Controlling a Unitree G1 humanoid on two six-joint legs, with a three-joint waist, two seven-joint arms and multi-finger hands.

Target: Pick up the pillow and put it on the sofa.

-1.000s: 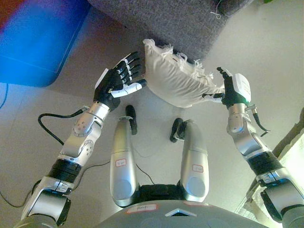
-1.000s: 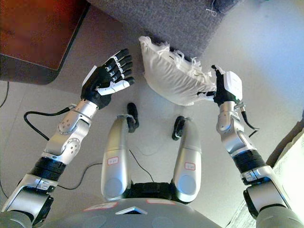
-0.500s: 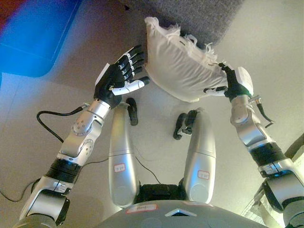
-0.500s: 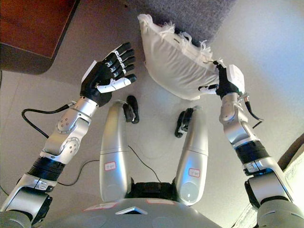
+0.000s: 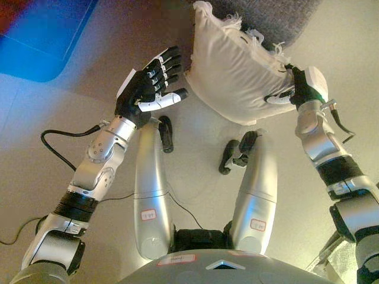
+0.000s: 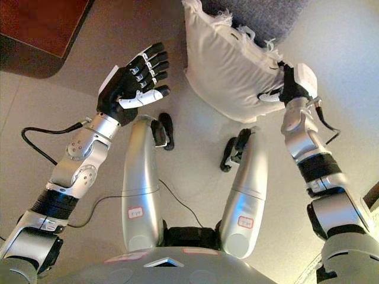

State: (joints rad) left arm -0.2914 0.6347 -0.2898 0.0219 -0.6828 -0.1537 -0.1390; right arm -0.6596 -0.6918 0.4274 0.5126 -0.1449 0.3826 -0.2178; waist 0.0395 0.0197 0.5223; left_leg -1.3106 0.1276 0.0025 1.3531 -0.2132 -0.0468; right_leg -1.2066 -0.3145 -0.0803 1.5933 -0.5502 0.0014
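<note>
Left eye view: right robot hand (image 5: pixel 299 89) grasps white fringed fabric pillow (image 5: pixel 237 77); left robot hand (image 5: pixel 149 89) released; placement on grey sofa (image 5: pixel 266 12) remains.

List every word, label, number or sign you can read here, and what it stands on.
None can be read.
The pillow, the sofa, the floor and both hands, left hand and right hand, show no legible print.
</note>
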